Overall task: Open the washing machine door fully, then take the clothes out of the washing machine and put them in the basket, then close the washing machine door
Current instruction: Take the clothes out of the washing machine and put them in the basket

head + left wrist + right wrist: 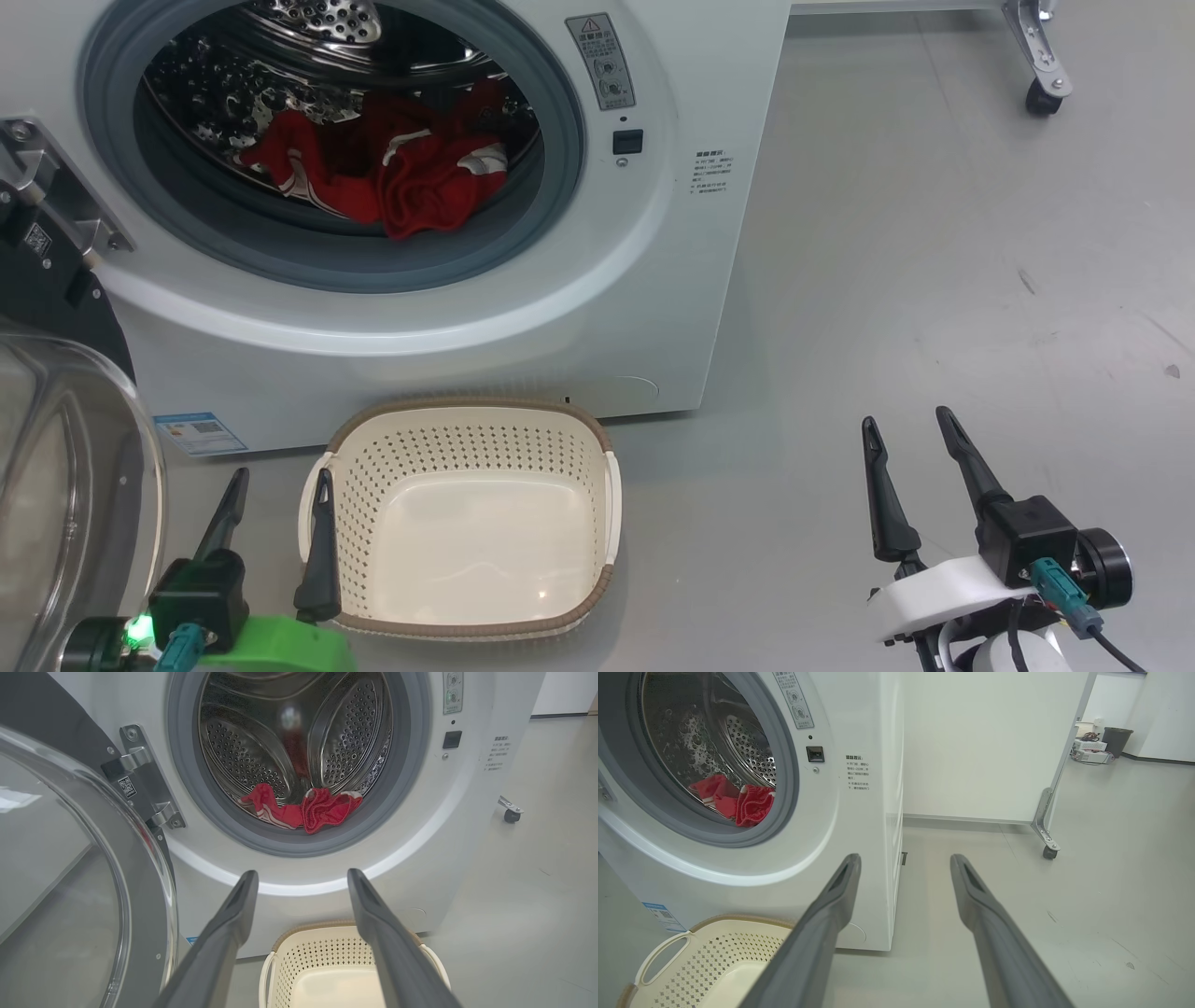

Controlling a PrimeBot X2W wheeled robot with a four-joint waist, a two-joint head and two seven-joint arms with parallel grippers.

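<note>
Lying crumpled in steel drum (201, 98) | clothes (420, 187) bright red, white trim

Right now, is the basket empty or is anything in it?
Empty: the basket shows a bare cream floor; the clothes lie in the drum.

1. The washing machine (672, 280), white and front-loading, fills the upper left of the head view; its steel drum (317, 19) shows behind a grey gasket (327, 266).
2. The washing machine door (65, 467), black-rimmed with a bulging clear window, stands swung open at the left edge.
3. The clothes (411, 173), red with white trim, lie bunched low in the drum, near the opening.
4. The basket (467, 443), cream, perforated and brown-rimmed, stands upright at lower centre, just below the machine's front.
</note>
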